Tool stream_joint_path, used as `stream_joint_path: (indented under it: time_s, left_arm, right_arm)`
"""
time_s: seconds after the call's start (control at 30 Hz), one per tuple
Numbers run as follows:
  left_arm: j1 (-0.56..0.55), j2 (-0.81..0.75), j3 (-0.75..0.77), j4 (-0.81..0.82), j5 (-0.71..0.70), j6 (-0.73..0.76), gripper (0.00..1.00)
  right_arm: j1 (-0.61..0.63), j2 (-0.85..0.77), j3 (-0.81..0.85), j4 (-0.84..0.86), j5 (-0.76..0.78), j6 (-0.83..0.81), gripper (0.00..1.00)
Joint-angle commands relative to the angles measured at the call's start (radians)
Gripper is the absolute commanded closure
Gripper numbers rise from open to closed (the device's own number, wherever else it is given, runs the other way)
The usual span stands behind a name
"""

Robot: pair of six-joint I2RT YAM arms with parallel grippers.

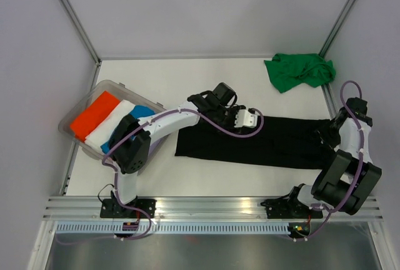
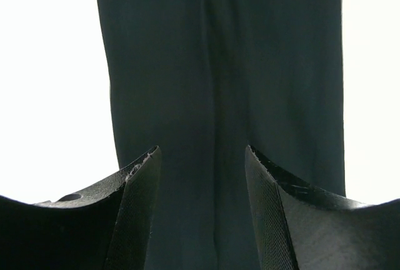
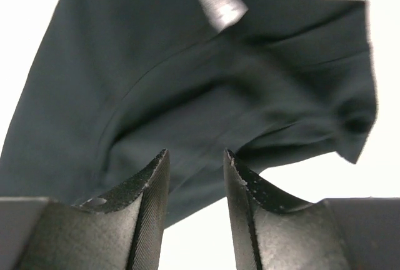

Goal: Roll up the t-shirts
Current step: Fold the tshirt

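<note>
While left claw (image 2: pixel 201 152) and right claw (image 3: pixel 195 155) are standing half open, gripping nothing, with the black t-shirt (image 1: pixel 275 145) lying flat under and ahead of their tips and the green t-shirt (image 1: pixel 299 72) crumpled beyond the right claw, a top-layer-only pinch is probably risking a skewed roll

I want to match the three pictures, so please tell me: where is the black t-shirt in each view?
Top external: the black t-shirt lies as a long strip across the table, middle to right.
Left wrist: it fills the centre, top to bottom.
Right wrist: it fills the upper part, white tag near the top.
Shared landmark: the white table beside it.
</note>
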Motion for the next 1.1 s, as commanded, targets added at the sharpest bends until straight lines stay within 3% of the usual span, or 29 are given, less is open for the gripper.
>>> stream_joint_path:
  time_s: [0.0,0.1,0.27,0.53,1.07]
  left_arm:
    - [-0.071,-0.004,-0.021,0.257,0.136,-0.068,0.38]
    - [-0.155,0.054,-0.038,0.364,0.081,-0.062,0.37]
    - [-0.247,0.135,-0.052,0.504,0.033,-0.009,0.37]
    - [-0.295,0.367,0.245,0.437,-0.092,-0.092,0.35]
    - [-0.350,0.364,0.216,0.453,-0.134,0.067,0.41]
  right_arm:
    - [-0.064,-0.023,-0.032,0.148,0.134,0.056,0.53]
    - [-0.065,-0.016,-0.073,0.196,0.206,0.065,0.51]
    - [-0.065,-0.003,-0.176,0.276,0.073,0.060,0.52]
    - [-0.065,0.039,-0.178,0.308,0.098,0.027,0.52]
    - [-0.064,-0.024,-0.225,0.297,0.125,0.027,0.52]
